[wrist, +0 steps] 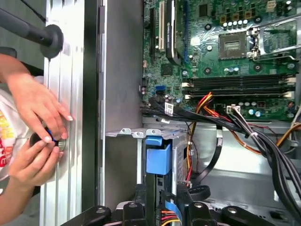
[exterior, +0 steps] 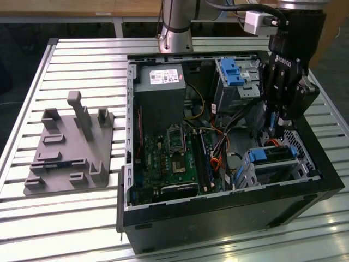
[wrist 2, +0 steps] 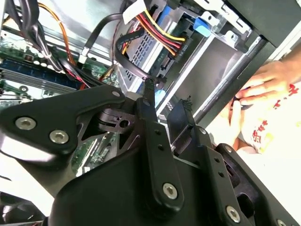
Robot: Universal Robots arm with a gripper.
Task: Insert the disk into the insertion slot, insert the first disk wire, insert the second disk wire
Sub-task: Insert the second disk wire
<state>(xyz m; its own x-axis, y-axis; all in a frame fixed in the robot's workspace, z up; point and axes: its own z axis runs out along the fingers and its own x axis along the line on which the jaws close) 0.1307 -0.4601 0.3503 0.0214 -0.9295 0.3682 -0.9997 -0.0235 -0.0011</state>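
The disk, edged by its blue carrier, lies inside the insertion slot, a silver cage in the open computer case at the exterior view's right. My gripper hangs at a tilt just above the cage. In both wrist views its black fingers stand apart, and I see nothing gripped between them. A bundle of red, yellow and black wires ends in a black connector at the disk's end. A black flat cable curves up to one fingertip.
A person's hands work at the table's rails beside the case. The green motherboard, loose cables and a taller bay with a blue latch crowd the case. A grey fixture plate lies at the exterior view's left.
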